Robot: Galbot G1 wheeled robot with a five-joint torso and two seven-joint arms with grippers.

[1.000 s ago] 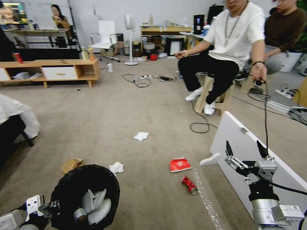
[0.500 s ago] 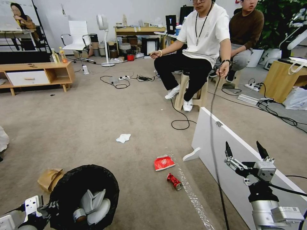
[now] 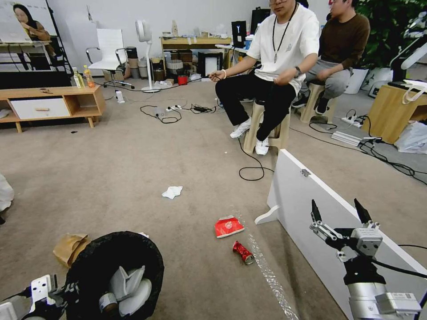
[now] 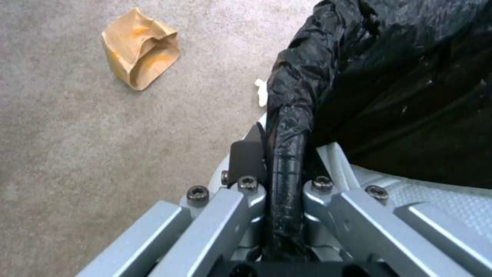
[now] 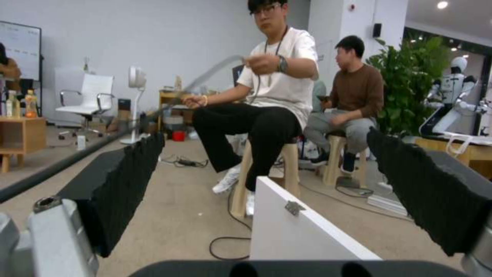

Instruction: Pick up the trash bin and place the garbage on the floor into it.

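The left gripper (image 4: pixel 284 161) squeezed its fingers on the rim of the round black-bagged trash bin (image 3: pixel 95 262), holding it still near the brown paper bag. The right gripper (image 3: pixel 337 211) waited beside, fingers open.

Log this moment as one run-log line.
left gripper: shut on trash bin rim | right gripper: open, empty | crushed can, red packet: on floor

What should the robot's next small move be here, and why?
Probably lower the open right tool toward the crushed red can, the nearest litter to it. The left tool already clamps the trash bin rim, so the bin is in hand, while the can and the red snack packet lie on the carpet.
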